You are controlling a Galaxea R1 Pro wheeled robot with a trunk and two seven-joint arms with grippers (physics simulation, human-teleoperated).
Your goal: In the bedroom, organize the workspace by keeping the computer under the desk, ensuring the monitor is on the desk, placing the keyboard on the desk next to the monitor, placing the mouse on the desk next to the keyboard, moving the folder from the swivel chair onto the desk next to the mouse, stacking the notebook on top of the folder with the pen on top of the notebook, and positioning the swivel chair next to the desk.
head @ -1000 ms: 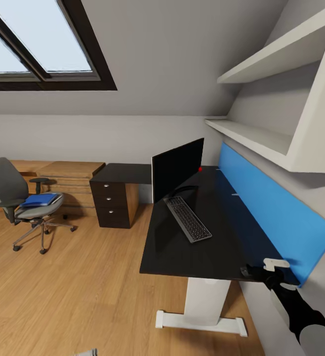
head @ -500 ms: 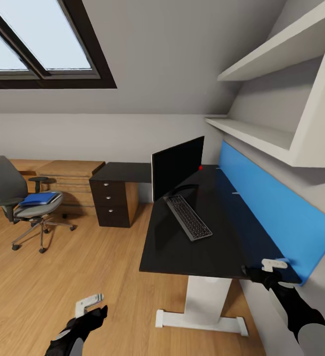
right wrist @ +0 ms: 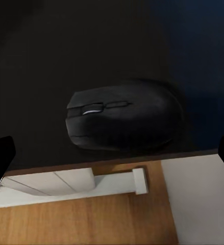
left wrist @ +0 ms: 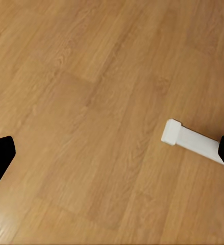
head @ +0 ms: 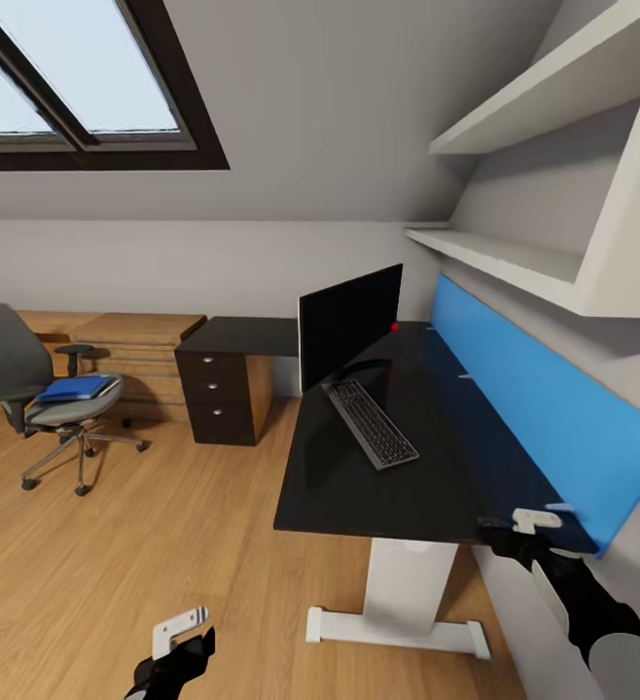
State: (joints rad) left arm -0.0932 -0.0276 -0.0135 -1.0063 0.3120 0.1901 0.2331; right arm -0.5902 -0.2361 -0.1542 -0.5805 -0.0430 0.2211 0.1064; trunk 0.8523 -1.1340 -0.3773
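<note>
The monitor (head: 349, 326) stands on the black desk (head: 427, 486), and the keyboard (head: 371, 424) lies just in front of it. The black mouse (right wrist: 122, 120) rests at the desk's near right corner. My right gripper (head: 505, 530) (right wrist: 112, 153) is open there, with the mouse lying between and just ahead of its fingers, untouched. Across the room at the left is the swivel chair (head: 9, 365), with the blue folder (head: 75, 389) on its seat. My left gripper (head: 179, 637) (left wrist: 112, 155) hangs open over the wood floor. The computer, notebook and pen are out of view.
A black drawer unit (head: 225, 399) holds up the desk's far wing, and low light-wood cabinets (head: 135, 345) line the back wall. A blue panel (head: 524, 399) and white shelves (head: 515, 262) run along the right wall. The desk's white foot (head: 388, 627) (left wrist: 193, 140) rests on the floor.
My left arm rose into the head view from below, then sank a little. The right gripper stayed at the desk corner. The camera tilted slightly.
</note>
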